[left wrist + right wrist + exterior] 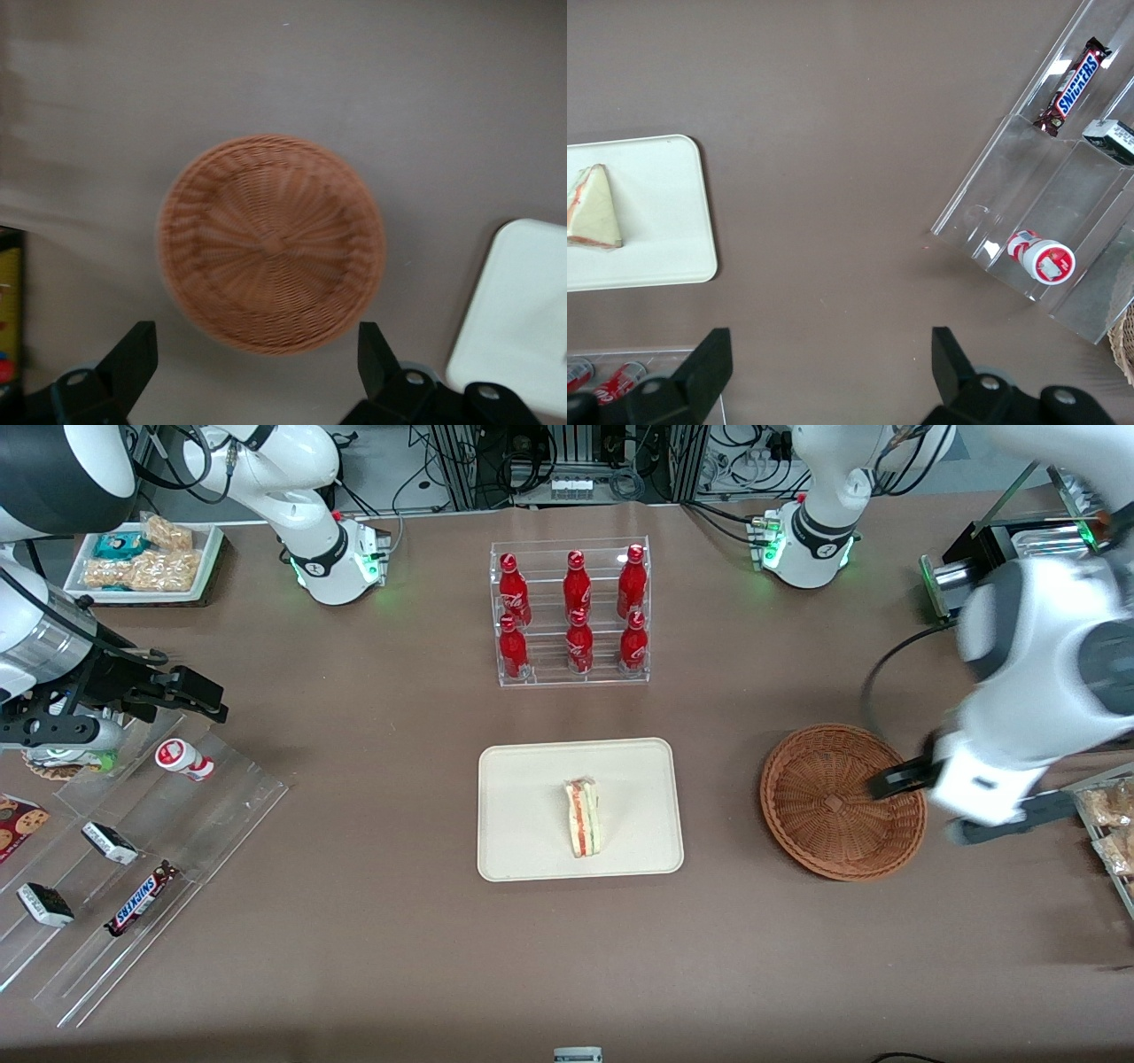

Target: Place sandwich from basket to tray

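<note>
While the working arm hangs above the table at its own end, things lie as follows, nearest the front camera first.

Candy shelves: clear acrylic steps (133, 868) toward the parked arm's end, holding a Snickers bar (140, 910), two small dark-and-white packets (109, 842) and a little red-and-white bottle (184, 760) lying on its side.
Sandwich: the sandwich (583, 817) lies on the tray, near its middle, filling edge showing orange-red and green; in the right wrist view it shows as a pale wedge (592, 209).
Tray: the cream tray (523, 841) sits flat at mid-table, well apart from the basket, carrying only the sandwich.
Basket: the wicker basket (819, 806) sits on the table toward the working arm's end, nothing inside it; the left wrist view shows its whole woven floor (271, 243) bare.
Gripper: the left gripper (921, 802) hovers over the basket's rim on the side away from the tray, its two black fingers (133, 359) spread wide, holding nothing.
Bottle rack: a clear acrylic rack (570, 613) farther from the camera than the tray, with six red cola bottles (578, 641) upright in two rows.
Snack tray: a white tray of snacks (142, 558) at the parked arm's end, beside that arm's base.
</note>
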Tool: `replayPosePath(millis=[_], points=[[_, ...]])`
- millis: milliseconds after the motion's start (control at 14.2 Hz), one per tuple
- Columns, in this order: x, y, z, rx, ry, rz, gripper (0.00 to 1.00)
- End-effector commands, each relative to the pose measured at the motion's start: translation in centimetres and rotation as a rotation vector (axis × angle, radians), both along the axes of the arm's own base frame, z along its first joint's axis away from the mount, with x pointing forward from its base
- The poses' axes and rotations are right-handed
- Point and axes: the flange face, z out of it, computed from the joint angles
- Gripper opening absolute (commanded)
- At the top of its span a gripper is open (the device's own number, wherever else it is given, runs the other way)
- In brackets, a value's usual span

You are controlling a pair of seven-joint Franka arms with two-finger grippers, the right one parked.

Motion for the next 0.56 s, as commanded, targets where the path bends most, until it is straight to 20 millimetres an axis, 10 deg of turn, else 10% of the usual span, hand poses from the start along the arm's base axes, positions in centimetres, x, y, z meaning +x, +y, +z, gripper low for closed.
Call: replayPosePath(millis=[0,494], points=[[-2.7,3.1,3.2,-0.024,0.019,-0.101,1.00],[-6.5,4.1,10.8,-0.029,-0.049,-0.287,1.00]])
